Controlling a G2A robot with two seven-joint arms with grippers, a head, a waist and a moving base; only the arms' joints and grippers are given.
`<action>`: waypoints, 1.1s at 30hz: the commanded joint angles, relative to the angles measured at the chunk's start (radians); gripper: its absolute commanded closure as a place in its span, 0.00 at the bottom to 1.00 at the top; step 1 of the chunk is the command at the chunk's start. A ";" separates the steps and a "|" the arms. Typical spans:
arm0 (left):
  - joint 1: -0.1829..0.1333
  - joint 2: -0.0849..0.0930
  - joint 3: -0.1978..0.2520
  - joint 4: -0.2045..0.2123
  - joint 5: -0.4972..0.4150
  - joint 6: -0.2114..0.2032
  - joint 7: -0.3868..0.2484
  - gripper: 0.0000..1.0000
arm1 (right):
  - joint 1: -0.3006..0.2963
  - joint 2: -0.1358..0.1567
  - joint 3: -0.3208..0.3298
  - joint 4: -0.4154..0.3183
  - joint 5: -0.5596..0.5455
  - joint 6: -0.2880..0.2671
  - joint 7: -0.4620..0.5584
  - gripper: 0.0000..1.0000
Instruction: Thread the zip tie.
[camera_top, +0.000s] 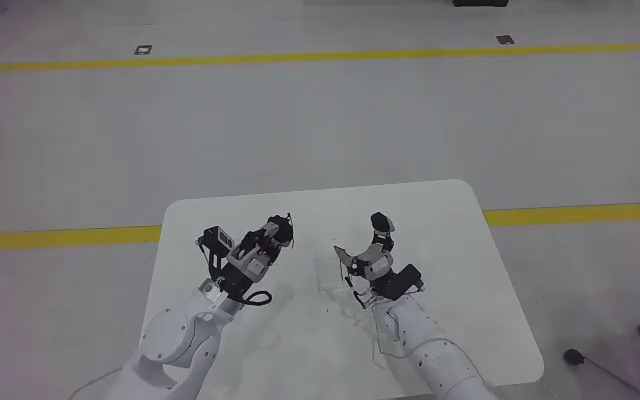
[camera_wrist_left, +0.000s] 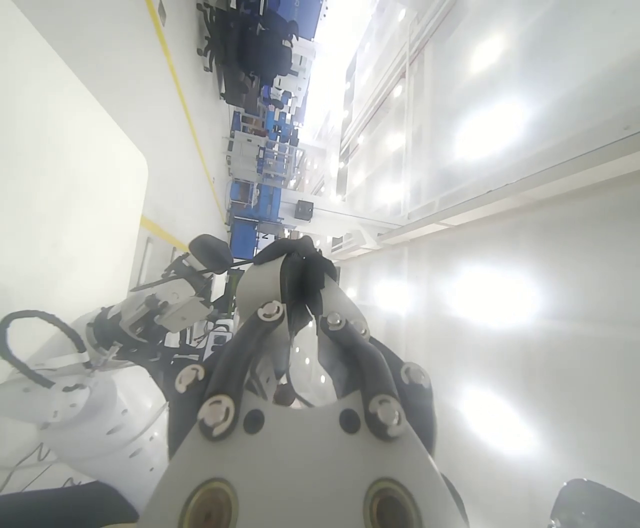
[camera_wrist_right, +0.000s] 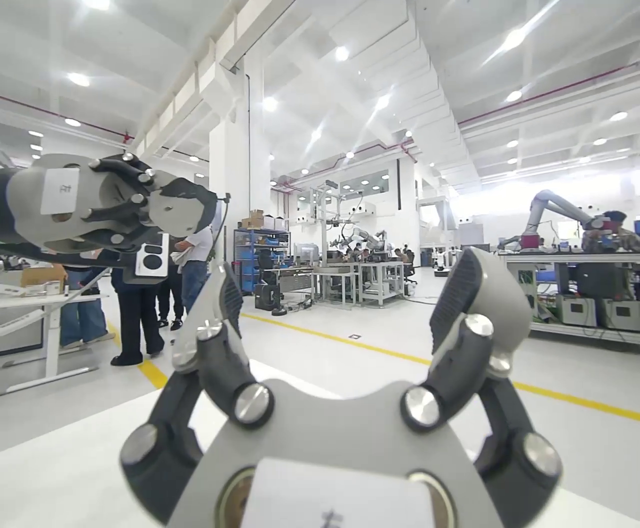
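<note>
A thin black zip tie (camera_wrist_left: 245, 260) is pinched in my left gripper (camera_wrist_left: 300, 252), which is shut on it, and its free end pokes out sideways towards the other arm. My right gripper (camera_wrist_right: 345, 295) stands open with nothing between its ribbed pads (camera_wrist_right: 457, 287). From the right wrist, the left gripper (camera_wrist_right: 207, 205) hangs close by with the zip tie (camera_wrist_right: 226, 215) sticking out of its tip. From above, the left gripper (camera_top: 280, 232) and the right gripper (camera_top: 362, 240) face each other over the middle of the table, a short gap apart.
The white table (camera_top: 450, 230) with rounded corners carries a small white object. Yellow floor lines (camera_top: 300, 58) run behind it. People (camera_wrist_right: 135, 300) stand by a desk well beyond the table, and workbenches fill the hall behind.
</note>
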 joint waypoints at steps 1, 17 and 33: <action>0.002 -0.002 -0.002 0.010 -0.028 -0.002 0.017 1.00 | -0.003 0.001 0.007 -0.003 0.008 0.003 0.019 0.00; 0.043 -0.014 -0.037 -0.043 -0.433 -0.034 -0.086 1.00 | -0.079 0.091 0.045 -0.162 0.060 -0.096 0.004 0.00; 0.034 -0.026 0.010 -0.065 -0.531 -0.076 -0.122 1.00 | -0.116 0.108 0.078 -0.270 0.164 -0.096 0.004 0.00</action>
